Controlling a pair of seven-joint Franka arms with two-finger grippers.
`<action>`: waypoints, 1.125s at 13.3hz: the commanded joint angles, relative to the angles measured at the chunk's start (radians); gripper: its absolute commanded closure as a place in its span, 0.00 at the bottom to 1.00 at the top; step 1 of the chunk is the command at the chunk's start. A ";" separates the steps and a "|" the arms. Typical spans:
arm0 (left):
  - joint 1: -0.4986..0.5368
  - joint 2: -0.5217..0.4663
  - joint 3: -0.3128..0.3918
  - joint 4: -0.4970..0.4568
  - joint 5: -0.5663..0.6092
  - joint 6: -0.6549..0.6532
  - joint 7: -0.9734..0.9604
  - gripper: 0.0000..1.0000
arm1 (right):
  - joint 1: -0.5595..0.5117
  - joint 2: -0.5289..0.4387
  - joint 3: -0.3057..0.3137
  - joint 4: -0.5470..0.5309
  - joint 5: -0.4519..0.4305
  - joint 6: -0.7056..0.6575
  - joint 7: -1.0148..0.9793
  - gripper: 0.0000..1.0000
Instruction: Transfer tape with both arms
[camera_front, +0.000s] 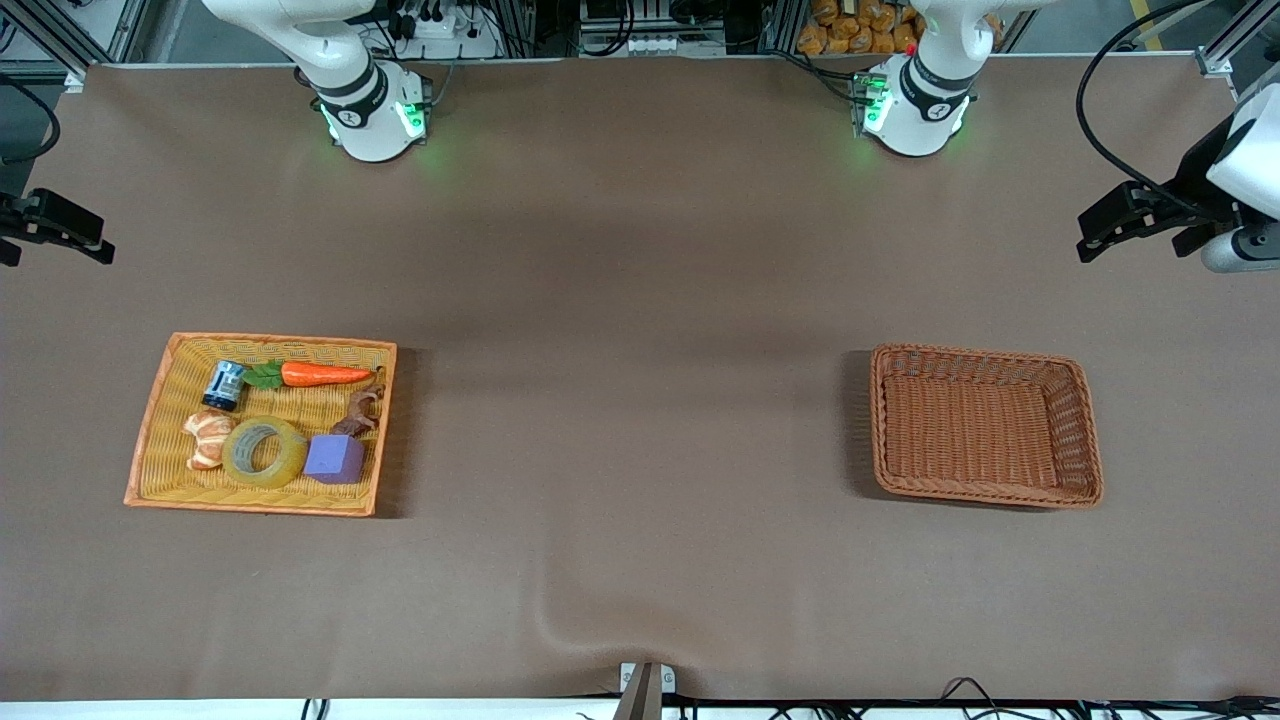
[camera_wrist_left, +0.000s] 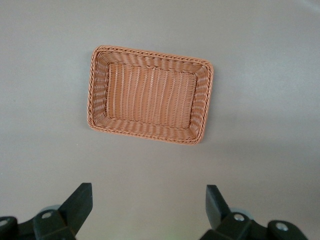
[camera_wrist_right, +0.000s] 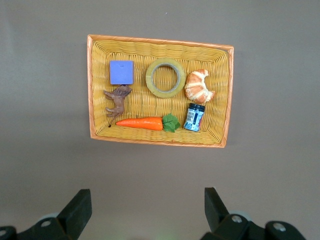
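A shallow yellow wicker tray (camera_front: 150, 440) with an orange rim sits toward the right arm's end of the table. In it lie a purple cube (camera_front: 335, 459), a brown toy animal (camera_front: 362, 411), a carrot (camera_front: 322, 375) with green leaves, a small blue-labelled jar (camera_front: 224, 385) and a croissant (camera_front: 207, 439). Toward the left arm's end stands a brown wicker basket (camera_front: 985, 492). A brown cloth (camera_front: 640, 300) covers the table.

The brown table (camera_front: 640, 300) is carrying an orange tray (camera_front: 150, 440) toward the right arm's end and a brown wicker basket (camera_front: 1085, 430) toward the left arm's end, well apart
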 joint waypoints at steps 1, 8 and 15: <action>0.006 -0.008 0.001 -0.005 -0.010 -0.007 0.021 0.00 | 0.006 -0.005 0.003 -0.004 -0.018 0.001 0.019 0.00; 0.012 0.003 0.004 -0.008 -0.022 -0.010 0.024 0.00 | 0.006 -0.008 0.003 -0.004 -0.017 0.000 0.019 0.00; 0.009 0.002 0.001 -0.016 -0.022 -0.019 0.024 0.00 | 0.062 0.019 0.004 -0.125 -0.017 0.145 -0.019 0.00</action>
